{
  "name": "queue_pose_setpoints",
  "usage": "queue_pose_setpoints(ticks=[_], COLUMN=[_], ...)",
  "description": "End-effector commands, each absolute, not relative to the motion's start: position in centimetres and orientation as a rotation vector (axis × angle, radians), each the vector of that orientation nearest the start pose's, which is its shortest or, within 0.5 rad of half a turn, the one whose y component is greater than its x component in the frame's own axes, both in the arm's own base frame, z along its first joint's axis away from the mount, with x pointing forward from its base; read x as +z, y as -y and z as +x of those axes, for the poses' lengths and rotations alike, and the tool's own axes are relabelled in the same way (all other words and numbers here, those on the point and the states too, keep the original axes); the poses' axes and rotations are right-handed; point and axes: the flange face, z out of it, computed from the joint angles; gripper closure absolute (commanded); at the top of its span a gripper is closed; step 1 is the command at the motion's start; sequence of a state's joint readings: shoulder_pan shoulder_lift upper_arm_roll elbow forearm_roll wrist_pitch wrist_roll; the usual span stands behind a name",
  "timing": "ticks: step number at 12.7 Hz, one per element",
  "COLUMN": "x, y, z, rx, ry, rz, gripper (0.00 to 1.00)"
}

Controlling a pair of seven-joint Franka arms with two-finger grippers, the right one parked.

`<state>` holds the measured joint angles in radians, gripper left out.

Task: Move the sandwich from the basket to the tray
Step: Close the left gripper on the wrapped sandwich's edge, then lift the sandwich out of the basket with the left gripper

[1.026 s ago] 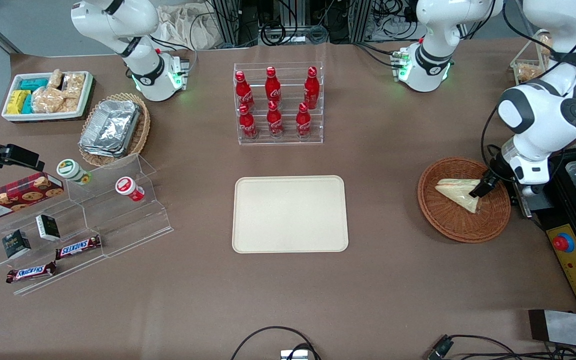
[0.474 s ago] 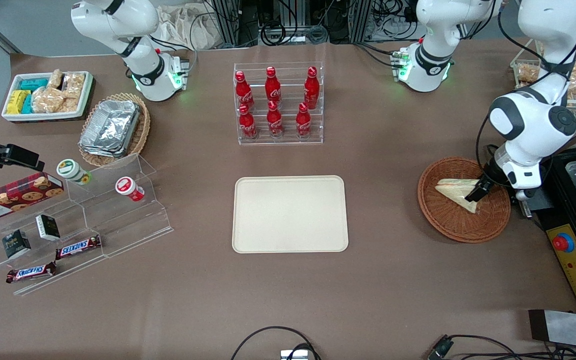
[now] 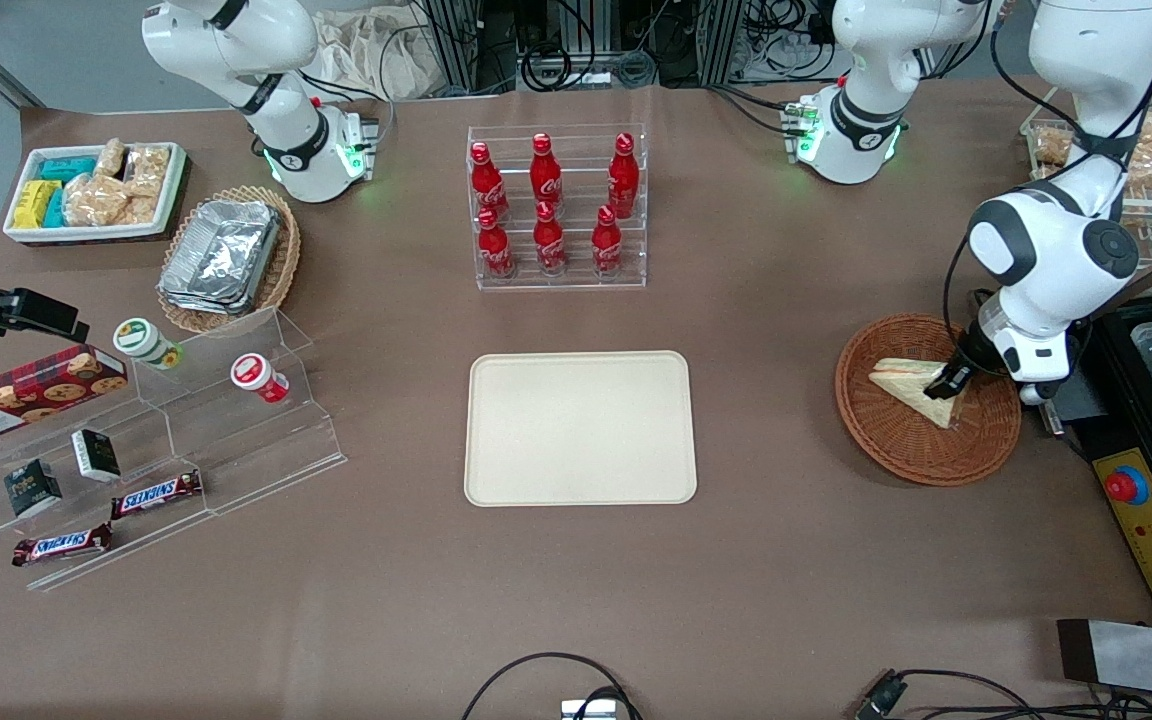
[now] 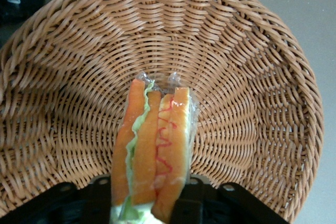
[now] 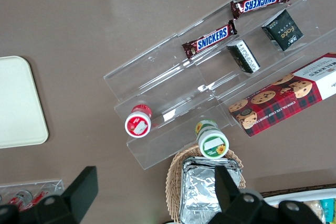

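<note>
The sandwich (image 3: 908,386), a wrapped triangular wedge with orange and pale green filling, lies in the round reddish-brown basket (image 3: 896,462) toward the working arm's end of the table. My left gripper (image 3: 944,384) reaches down into the basket and is shut on the sandwich's wide end. In the left wrist view the sandwich (image 4: 155,145) stands edge-on between the two black fingers (image 4: 98,199), over the woven basket (image 4: 247,87) floor. The cream tray (image 3: 579,428) lies flat mid-table, with nothing on it; a corner of the tray (image 5: 16,103) shows in the right wrist view.
A clear rack of red cola bottles (image 3: 558,205) stands farther from the front camera than the tray. A yellow control box with a red button (image 3: 1141,500) sits beside the basket. Toward the parked arm's end are an acrylic snack stand (image 3: 156,440), a foil-tray basket (image 3: 226,262) and a white bin (image 3: 96,190).
The left arm's wrist has shifted slightly toward the tray, and the gripper moved with it along the sandwich. The sandwich's tip has barely shifted in the basket.
</note>
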<state>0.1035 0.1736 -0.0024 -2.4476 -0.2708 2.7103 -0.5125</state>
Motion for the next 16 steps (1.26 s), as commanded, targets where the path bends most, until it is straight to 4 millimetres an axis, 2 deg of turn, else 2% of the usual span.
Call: queue_pose_setpoints(ticks=[1, 4, 7, 9, 10, 12, 14, 16], x=[25.7, 31.5, 39.7, 44.7, 46.4, 48.3, 48.6, 48.3], y=[-5.2, -3.2, -1.0, 2.6, 5.2, 11.2, 16.4, 20.7], z=[49.4, 50.1, 51.8, 53.5, 53.7, 54.0, 53.9, 54.0], rx=[-0.155, -0.151, -0.087, -0.023, -0.020, -0.062, -0.087, -0.065], ry=[1.344, 1.227, 1.006, 0.712, 0.584, 0.414, 0.232, 0.083], rz=[-3.009, -3.084, -3.186, -3.164, -3.147, -3.174, -3.173, -3.155], gripper=[0.95, 0.97, 0.98, 0.97, 0.96, 0.96, 0.96, 0.94])
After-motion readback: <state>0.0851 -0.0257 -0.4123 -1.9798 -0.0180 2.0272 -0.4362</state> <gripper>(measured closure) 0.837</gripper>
